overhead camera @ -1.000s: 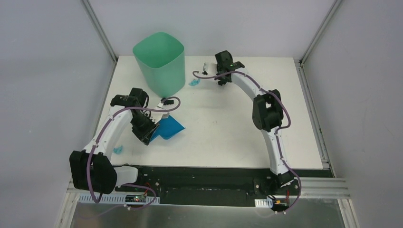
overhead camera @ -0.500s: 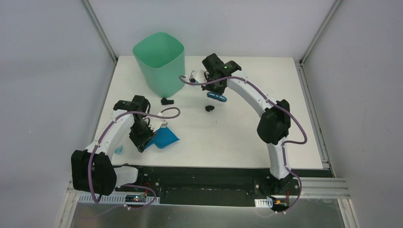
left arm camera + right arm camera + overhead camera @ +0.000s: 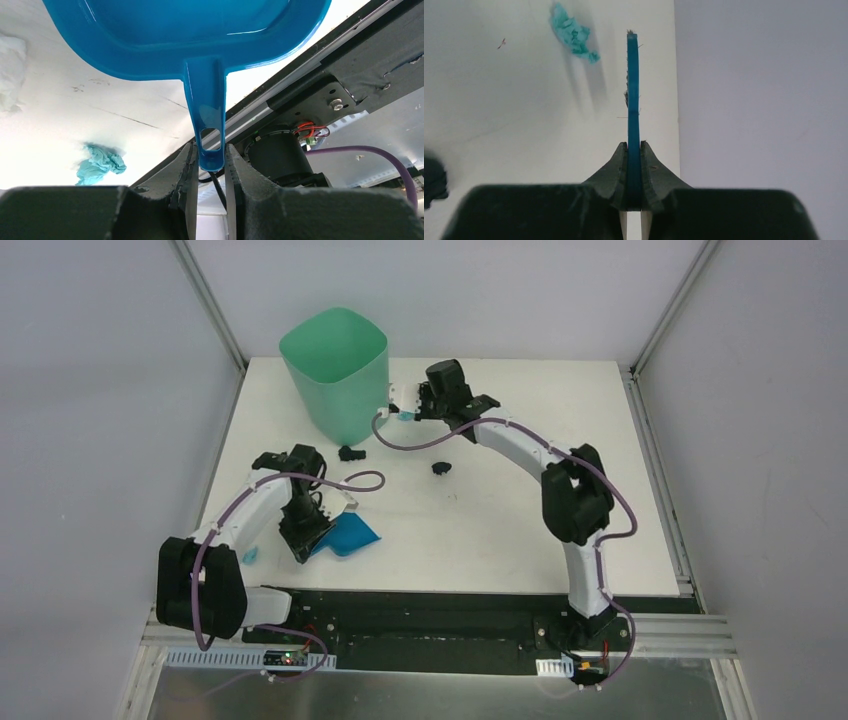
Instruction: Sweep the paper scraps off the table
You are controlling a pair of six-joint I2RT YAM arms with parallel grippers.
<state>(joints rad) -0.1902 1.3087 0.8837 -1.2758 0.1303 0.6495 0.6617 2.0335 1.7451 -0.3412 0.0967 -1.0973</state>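
Note:
My left gripper [image 3: 303, 530] is shut on the handle of the blue dustpan [image 3: 346, 536], which lies on the white table [image 3: 500, 530] near its front left. In the left wrist view the handle [image 3: 210, 125] sits between my fingers, with a light blue paper scrap [image 3: 100, 165] beside it. My right gripper [image 3: 418, 406] is shut on the blue brush [image 3: 632, 90], seen edge-on, next to the bin. A light blue scrap [image 3: 573, 34] lies just ahead of the brush. Black scraps lie by the bin [image 3: 350, 452] and mid-table [image 3: 440, 468]. Another light blue scrap [image 3: 249, 555] lies left of the dustpan.
The mint-green bin [image 3: 335, 380] stands at the table's back left, close to my right gripper. The table's black front edge [image 3: 450, 600] runs just in front of the dustpan handle. Grey walls enclose the table on three sides.
My right arm swung the brush from mid-table back up to beside the bin. My left gripper drew the dustpan slightly toward the front edge.

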